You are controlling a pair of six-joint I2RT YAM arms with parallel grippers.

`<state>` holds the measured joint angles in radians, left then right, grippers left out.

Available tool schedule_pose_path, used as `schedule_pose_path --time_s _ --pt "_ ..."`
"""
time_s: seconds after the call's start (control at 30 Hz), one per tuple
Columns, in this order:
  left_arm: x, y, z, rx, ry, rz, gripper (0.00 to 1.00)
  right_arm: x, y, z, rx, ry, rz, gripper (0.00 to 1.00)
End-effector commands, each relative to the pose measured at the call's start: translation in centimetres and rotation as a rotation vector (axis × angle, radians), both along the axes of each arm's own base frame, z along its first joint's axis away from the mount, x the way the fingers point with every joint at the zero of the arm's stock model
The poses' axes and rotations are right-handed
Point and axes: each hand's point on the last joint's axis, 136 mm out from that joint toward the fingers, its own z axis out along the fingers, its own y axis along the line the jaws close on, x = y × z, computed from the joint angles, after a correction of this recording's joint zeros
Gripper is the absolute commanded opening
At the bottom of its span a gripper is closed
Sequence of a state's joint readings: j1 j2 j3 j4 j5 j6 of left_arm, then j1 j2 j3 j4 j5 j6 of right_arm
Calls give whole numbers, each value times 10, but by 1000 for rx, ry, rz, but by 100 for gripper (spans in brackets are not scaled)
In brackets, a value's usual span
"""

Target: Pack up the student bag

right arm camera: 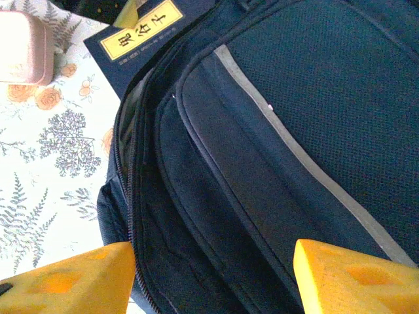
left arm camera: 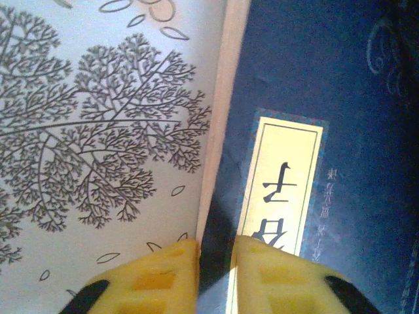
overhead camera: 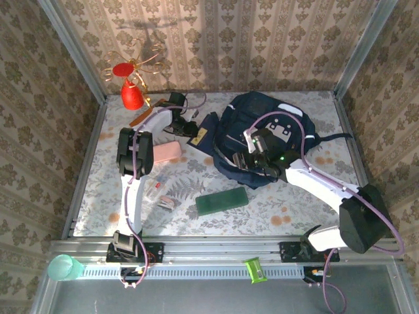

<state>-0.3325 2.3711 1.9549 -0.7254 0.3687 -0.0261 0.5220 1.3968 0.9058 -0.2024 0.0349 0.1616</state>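
Observation:
The student bag (overhead camera: 265,124), dark navy with grey trim, lies at the back right of the table, and its front pockets and zip (right arm camera: 262,163) are close under the right wrist camera. My right gripper (overhead camera: 247,157) (right arm camera: 213,288) hovers open over the bag's near left corner, its jaws wide apart with nothing between them. A small navy booklet (overhead camera: 208,129) (left arm camera: 366,98) (right arm camera: 141,29) with a yellow title label rests beside the bag's left edge. My left gripper (overhead camera: 192,129) (left arm camera: 216,275) is closed to a narrow gap on the booklet's edge.
A pink case (overhead camera: 167,152) (right arm camera: 23,49) lies left of the bag. Nearer the front are a flat green box (overhead camera: 222,201) and a small packet (overhead camera: 165,198). A red ornament (overhead camera: 132,91) stands at the back left. A teal cup (overhead camera: 63,267) sits on the front rail.

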Motion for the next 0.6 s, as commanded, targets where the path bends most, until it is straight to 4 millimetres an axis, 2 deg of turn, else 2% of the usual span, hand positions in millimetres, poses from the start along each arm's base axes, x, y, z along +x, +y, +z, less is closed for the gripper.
schedule_pose_path --time_s 0.0,0.1,0.2,0.3,0.4,0.57 --pt "-17 -6 3 8 31 -27 10 -2 5 -13 6 34 6 67" --pt "-21 -8 23 -32 13 -28 0 -2 5 -17 2 41 2 67" --pt "-31 -10 39 -84 4 -20 0 -3 5 -21 3 53 0 66" --pt "-48 -13 48 -140 3 -4 0 -3 5 -20 7 50 -2 66" --pt "-63 -11 52 -163 -11 23 0 -1 5 -18 8 40 -4 66" --pt "-101 -9 43 -130 7 17 0 1 8 -16 17 40 1 66"
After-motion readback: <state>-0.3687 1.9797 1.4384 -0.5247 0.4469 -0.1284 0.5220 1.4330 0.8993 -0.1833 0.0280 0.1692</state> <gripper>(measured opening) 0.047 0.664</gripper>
